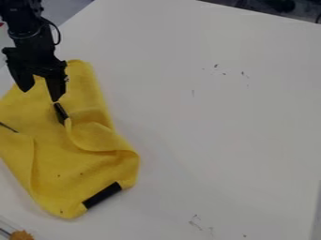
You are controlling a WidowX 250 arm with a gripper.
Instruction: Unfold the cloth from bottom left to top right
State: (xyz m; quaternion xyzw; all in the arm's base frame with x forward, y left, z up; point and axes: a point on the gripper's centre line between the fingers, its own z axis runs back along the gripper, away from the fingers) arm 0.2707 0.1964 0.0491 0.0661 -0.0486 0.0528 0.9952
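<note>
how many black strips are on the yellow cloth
3: a wide strip at its lower edge, a smaller strip just below the hand, and a thin strip at the view's left edge. Folds may hide more.

Open pincer (41, 95) above yellow cloth (53, 154)

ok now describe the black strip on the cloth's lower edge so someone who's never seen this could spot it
On the white tabletop, find the yellow cloth at the left of the view. Go down to its lower end, where the black strip slants along the lower right edge. It is longer and wider than the dark piece higher up, just below the tool.
</note>
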